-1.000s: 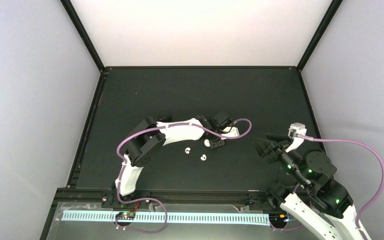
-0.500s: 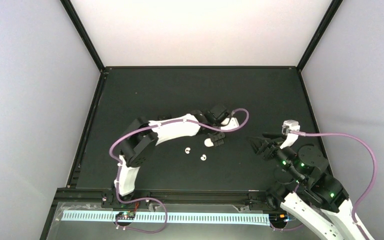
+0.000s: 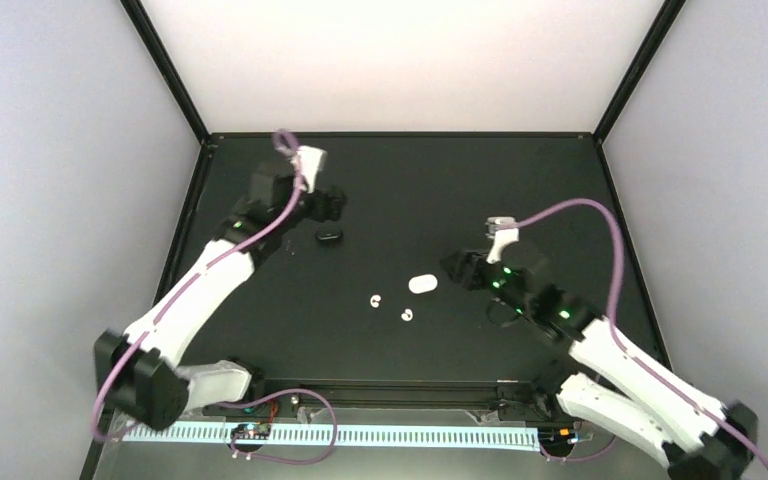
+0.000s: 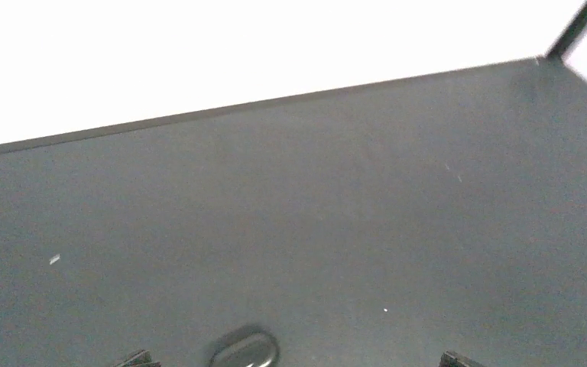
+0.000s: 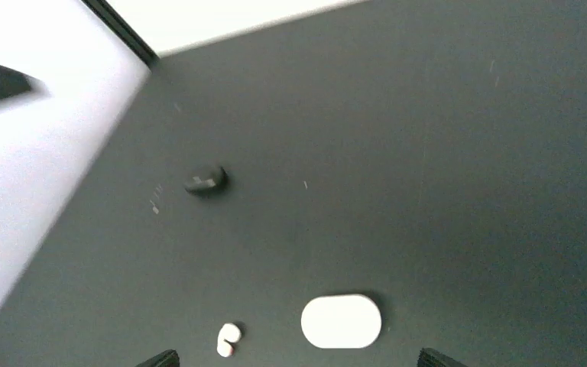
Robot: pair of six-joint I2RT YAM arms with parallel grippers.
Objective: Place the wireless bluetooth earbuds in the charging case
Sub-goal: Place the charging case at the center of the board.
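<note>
The white pill-shaped charging case (image 3: 422, 284) lies closed on the black table, with nothing touching it. Two white earbuds (image 3: 375, 299) (image 3: 406, 316) lie just left of and below it. My right gripper (image 3: 452, 268) hovers open just right of the case. The right wrist view has the case (image 5: 342, 321) and one white earbud (image 5: 228, 339) between the spread fingertips of the right gripper (image 5: 299, 359). My left gripper (image 3: 332, 203) is open at the far left, above a glossy black oval case (image 3: 329, 236). That case (image 4: 246, 352) lies between the open fingertips of the left gripper (image 4: 296, 359). No black earbuds show.
The table (image 3: 520, 190) is bounded by a black frame with white walls behind and at both sides. The black oval case (image 5: 205, 180) also shows far off in the right wrist view. The left arm's purple cable (image 3: 285, 140) loops near the back left corner.
My left gripper opened, let go of the white case and swung away to the far left over the black case. My right arm moved in from the right toward the white case.
</note>
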